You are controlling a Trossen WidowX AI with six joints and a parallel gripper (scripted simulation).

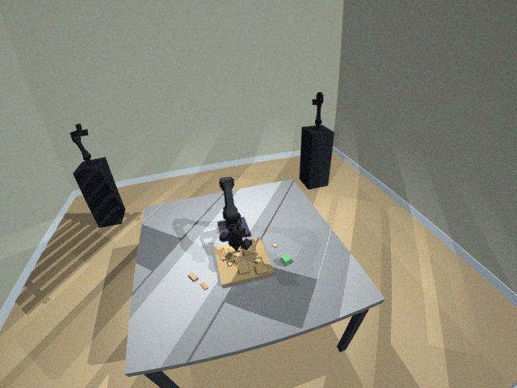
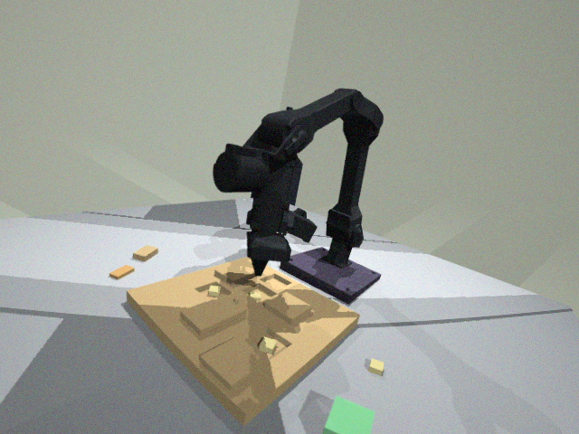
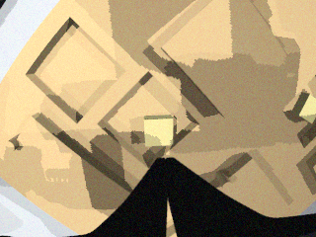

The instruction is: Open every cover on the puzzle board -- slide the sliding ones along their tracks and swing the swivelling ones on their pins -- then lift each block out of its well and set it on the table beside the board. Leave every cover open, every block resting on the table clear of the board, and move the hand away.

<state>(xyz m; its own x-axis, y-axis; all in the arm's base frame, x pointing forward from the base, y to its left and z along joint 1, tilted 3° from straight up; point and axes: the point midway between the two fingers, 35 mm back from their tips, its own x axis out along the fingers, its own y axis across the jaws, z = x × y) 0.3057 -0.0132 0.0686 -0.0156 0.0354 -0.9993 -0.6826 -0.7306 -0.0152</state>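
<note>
Wrist view: the end effector (image 3: 169,205), fingers pressed together and gripping nothing, points down at the puzzle board (image 3: 73,158), its tip just short of a pale yellow block (image 3: 160,130) sitting in an uncovered well directly ahead. From the exterior view, the end effector (image 2: 258,269) hovers at the board's (image 2: 298,345) far edge, close to the arm's purple base plate (image 2: 327,275). Another yellow block (image 2: 375,366) and a green cube (image 2: 348,416) rest on the grey surface (image 2: 467,354) well apart from it.
</note>
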